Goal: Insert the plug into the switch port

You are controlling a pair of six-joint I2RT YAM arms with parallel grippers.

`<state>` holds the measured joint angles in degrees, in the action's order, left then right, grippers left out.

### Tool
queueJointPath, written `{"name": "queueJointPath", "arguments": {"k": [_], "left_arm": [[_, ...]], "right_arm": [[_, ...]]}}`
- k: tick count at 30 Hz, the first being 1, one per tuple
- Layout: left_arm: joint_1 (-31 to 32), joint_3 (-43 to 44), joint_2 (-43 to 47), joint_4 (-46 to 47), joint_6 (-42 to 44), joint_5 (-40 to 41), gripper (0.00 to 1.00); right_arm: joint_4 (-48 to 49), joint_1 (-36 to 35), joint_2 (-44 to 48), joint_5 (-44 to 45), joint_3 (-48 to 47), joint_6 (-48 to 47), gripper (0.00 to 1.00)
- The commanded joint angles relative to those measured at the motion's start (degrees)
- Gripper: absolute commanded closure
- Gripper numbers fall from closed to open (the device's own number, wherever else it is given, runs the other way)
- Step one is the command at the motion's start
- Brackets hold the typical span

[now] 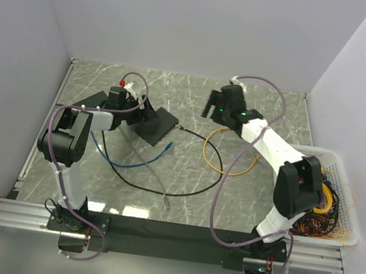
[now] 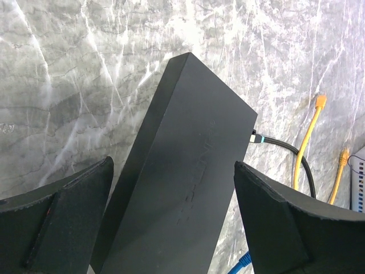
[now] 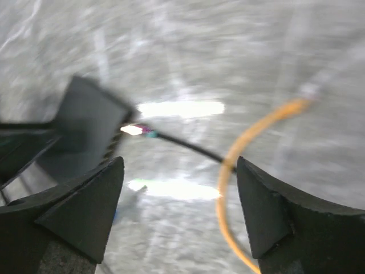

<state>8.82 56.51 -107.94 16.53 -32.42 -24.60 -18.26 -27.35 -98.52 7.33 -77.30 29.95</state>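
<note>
The switch (image 1: 158, 126) is a dark-grey oblong box on the marble table (image 1: 257, 100), left of the middle. Its ports face the front right and are visible. My left gripper (image 1: 143, 114) hovers over it, open, with its fingers astride the box (image 2: 188, 171) and table showing beside the right finger (image 2: 285, 228). The orange cable (image 1: 224, 158) loops on the table to the switch's right. Its plug (image 2: 320, 101) lies free, pointing away, and a second orange end (image 2: 344, 154) lies nearby. My right gripper (image 1: 210, 107) hangs open above the loop (image 3: 228, 171), holding nothing.
A black cable (image 1: 182, 190) is plugged into the switch's right end (image 2: 255, 138) and sweeps toward the front. A blue cable (image 1: 139, 165) lies in front of the switch. A white basket (image 1: 354, 240) of tangled cables stands at the right edge.
</note>
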Motion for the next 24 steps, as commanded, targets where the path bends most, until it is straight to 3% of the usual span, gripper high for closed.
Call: {"name": "queueJointPath", "arguments": {"k": [1, 4, 10, 24], "left_arm": [[-0.12, 1.5, 3.26, 2.0, -0.01, -0.36, 0.08], [-0.12, 0.97, 4.67, 2.54, 0.43, -1.33, 0.08], [-0.56, -1.22, 7.57, 3.59, 0.52, -2.47, 0.08], [-2.14, -4.74, 9.94, 6.67, -0.8, -3.96, 0.08]], "right_arm": [[-0.81, 4.14, 2.37, 1.46, 4.6, 0.45, 0.16], [0.33, 8.01, 1.05, -3.8, 7.16, 1.85, 0.21], [3.58, 11.0, -5.44, -11.19, 7.43, 5.11, 0.22], [3.06, 10.92, -17.49, -9.71, -1.27, 7.4, 0.23]]}}
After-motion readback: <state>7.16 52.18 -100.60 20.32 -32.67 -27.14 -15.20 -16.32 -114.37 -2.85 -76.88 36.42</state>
